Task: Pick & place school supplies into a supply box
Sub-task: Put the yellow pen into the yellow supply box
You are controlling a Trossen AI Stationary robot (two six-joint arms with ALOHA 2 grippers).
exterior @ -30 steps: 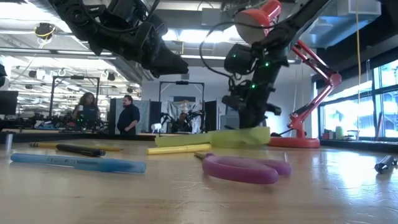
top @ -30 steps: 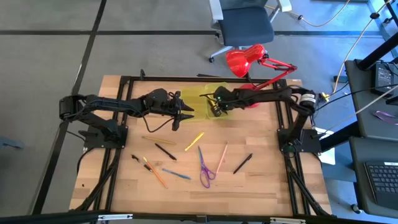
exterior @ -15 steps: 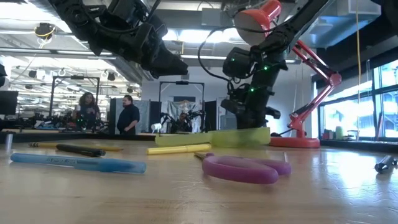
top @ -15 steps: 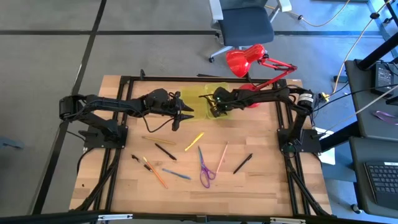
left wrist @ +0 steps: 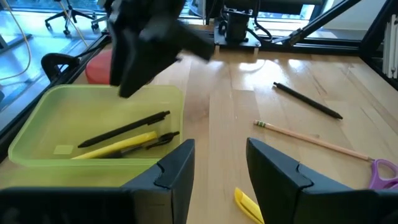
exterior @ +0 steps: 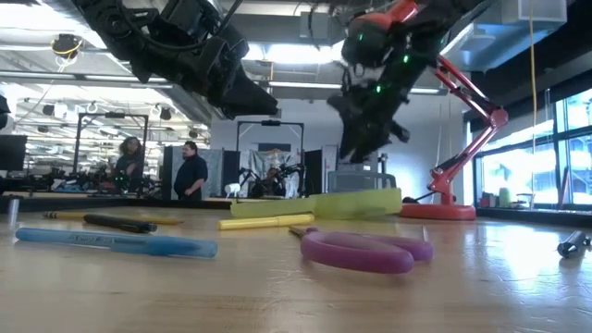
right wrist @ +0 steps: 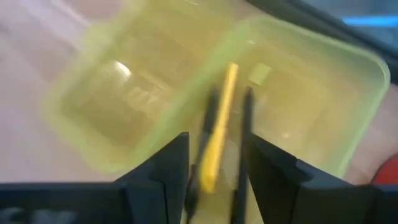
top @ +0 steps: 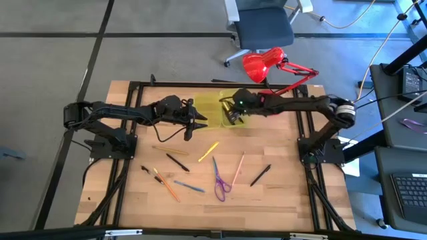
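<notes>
Here, the supply box (top: 220, 107) lies open at the far side of the wooden table (top: 280, 193), just to the left of the red desk lamp's base. It is see-through yellow-green plastic, two shallow halves with rounded corners. In one half lie a yellow pen (left wrist: 115, 148) and two thin black pens (left wrist: 124, 129), side by side along the box's long side.

The right gripper (top: 231, 115) hangs over the box with its fingers (right wrist: 163, 171) a small way apart and nothing between them. The left gripper (top: 193, 127) hangs just beside the box on its other side, fingers (left wrist: 177, 171) also apart and empty.

Nearer than the box, the rest of the supplies lie spread flat on the table. A yellow pen (top: 208, 151) points slantwise toward the box. The purple scissors (top: 219, 180) lie with their round handles away from the box. Beside them lie a pale pink pencil (top: 238, 169), a black pen (top: 260, 175), a blue pen (top: 190, 187) and an orange pencil (top: 168, 188).
</notes>
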